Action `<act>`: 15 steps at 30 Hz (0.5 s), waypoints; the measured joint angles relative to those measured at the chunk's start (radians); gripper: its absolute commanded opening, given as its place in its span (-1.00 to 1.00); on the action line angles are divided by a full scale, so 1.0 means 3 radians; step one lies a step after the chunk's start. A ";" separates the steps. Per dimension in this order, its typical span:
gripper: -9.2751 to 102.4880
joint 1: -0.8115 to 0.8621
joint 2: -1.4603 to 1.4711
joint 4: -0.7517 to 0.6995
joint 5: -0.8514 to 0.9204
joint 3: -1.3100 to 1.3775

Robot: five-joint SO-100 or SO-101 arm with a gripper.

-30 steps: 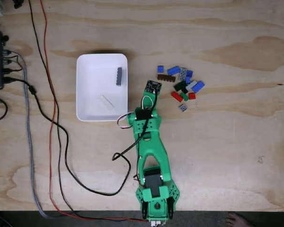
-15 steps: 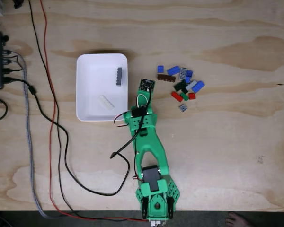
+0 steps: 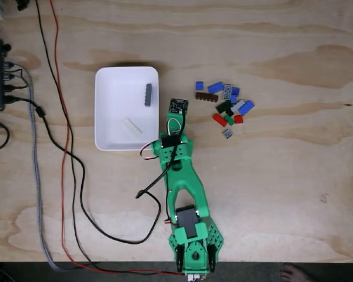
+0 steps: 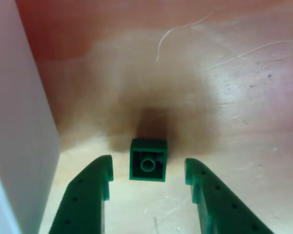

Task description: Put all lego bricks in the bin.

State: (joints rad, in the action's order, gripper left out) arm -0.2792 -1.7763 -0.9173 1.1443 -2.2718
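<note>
Gripper [image 4: 146, 175] fingers are seen apart, a green brick [image 4: 148, 160] lying loose between them on the wood, hollow side up. White bin [image 3: 106, 111] at 9 o'clock, close by. Pick-up step judged in hand; closing on the brick is called for next.

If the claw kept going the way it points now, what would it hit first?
Most likely the green brick, lying studs-down on the wood between the open claw fingers. The bin wall sits off to the left, beside that line; depth is unclear.
</note>
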 measured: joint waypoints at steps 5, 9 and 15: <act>-0.83 -0.0031 0.0000 0.0097 0.0000 -0.0020; -0.83 0.0031 -0.0031 0.0164 -0.0005 -0.0041; -0.84 0.0619 -0.0721 -0.0153 -0.0220 0.0322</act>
State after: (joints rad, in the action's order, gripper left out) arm -0.0936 -1.9926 -0.9633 1.0784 -2.1752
